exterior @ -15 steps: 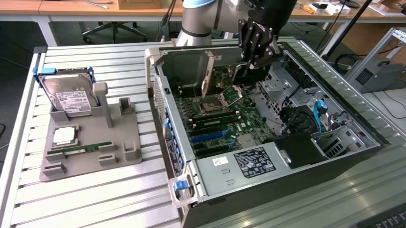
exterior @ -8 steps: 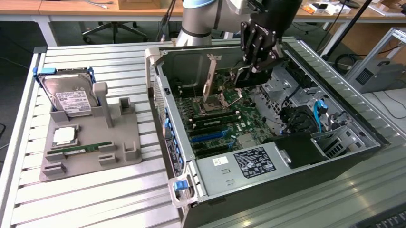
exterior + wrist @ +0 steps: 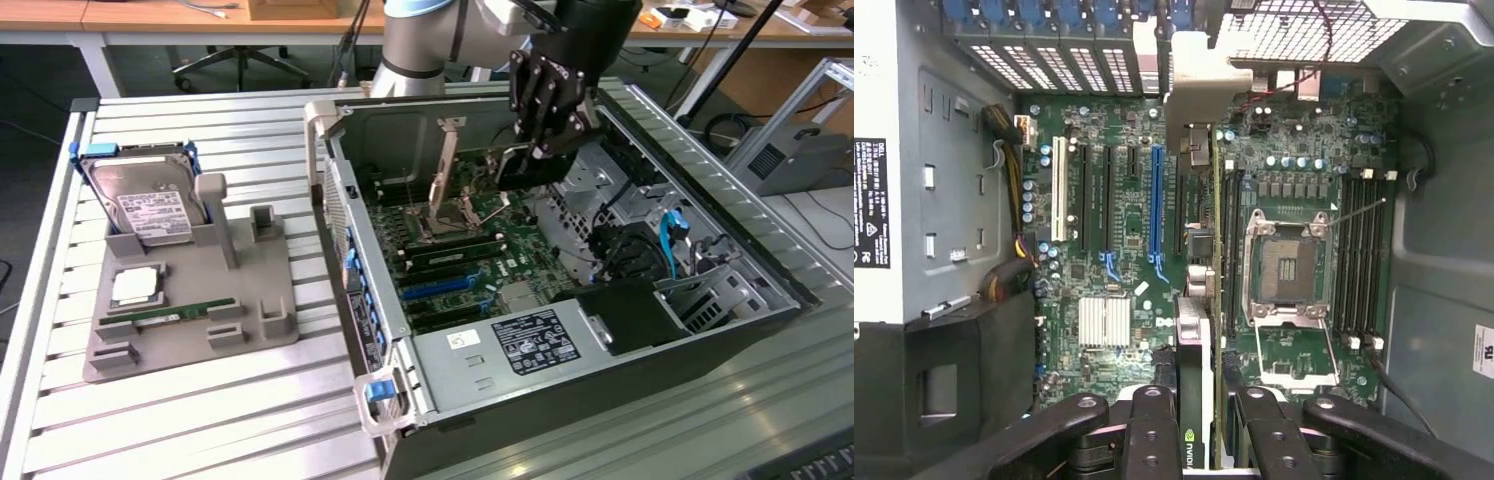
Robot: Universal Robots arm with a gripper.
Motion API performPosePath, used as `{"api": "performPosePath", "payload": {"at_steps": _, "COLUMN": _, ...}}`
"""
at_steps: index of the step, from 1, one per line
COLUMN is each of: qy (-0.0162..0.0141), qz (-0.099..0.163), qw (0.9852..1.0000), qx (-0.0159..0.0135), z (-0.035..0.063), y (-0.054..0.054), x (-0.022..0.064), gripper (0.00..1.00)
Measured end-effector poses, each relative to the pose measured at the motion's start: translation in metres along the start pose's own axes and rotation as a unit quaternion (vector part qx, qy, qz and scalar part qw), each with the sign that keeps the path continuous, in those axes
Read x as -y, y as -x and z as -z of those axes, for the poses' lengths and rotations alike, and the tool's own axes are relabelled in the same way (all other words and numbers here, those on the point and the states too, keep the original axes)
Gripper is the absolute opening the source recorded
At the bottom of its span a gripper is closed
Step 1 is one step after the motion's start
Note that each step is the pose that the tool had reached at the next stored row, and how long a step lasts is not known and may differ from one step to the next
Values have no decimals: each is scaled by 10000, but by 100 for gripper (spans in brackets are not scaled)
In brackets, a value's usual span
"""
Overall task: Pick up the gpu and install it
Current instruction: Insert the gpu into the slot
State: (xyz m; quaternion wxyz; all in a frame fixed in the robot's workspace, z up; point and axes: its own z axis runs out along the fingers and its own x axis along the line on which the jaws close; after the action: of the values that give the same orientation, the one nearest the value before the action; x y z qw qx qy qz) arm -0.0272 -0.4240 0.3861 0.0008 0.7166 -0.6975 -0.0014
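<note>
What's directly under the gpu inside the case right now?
The gpu, held in the tool, hangs edge-on over the motherboard, between the blue slot and the CPU socket. The strip of board right beneath it is covered, so any slot there cannot be seen.

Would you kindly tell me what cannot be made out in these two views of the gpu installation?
- The gpu: wrist view, edge-on in the gripper, so its broad faces are hidden.
- Motherboard under the gpu: wrist view, covered by the card.
- Hard drive label: exterior view, print too small.
- Arm: exterior view, upper part cut off by the top edge.
</note>
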Motion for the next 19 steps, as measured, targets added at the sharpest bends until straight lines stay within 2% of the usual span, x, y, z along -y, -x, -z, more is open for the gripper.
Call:
{"api": "performPosePath", "payload": {"at_steps": 4, "qy": 0, "qz": -40, "qw": 10000, "qx": 9, "z": -6, "y": -6, "x": -4, "gripper": 27}}
{"api": "performPosePath", "payload": {"at_steps": 5, "qy": 0, "qz": -43, "qw": 10000, "qx": 20, "z": -6, "y": -8, "x": -7, "gripper": 27}}
{"api": "performPosePath", "payload": {"at_steps": 8, "qy": -3, "qz": -46, "qw": 10000, "qx": 82, "z": -10, "y": -11, "x": -20, "gripper": 27}}
{"api": "performPosePath", "payload": {"at_steps": 12, "qy": -3, "qz": -82, "qw": 9999, "qx": 86, "z": -10, "y": -10, "x": -21, "gripper": 27}}
{"api": "performPosePath", "payload": {"at_steps": 16, "qy": -5, "qz": -275, "qw": 9996, "qx": 86, "z": -20, "y": -12, "x": -20, "gripper": 27}}
{"api": "performPosePath", "payload": {"at_steps": 19, "qy": -6, "qz": -308, "qw": 9995, "qx": 90, "z": -30, "y": -14, "x": -26, "gripper": 27}}
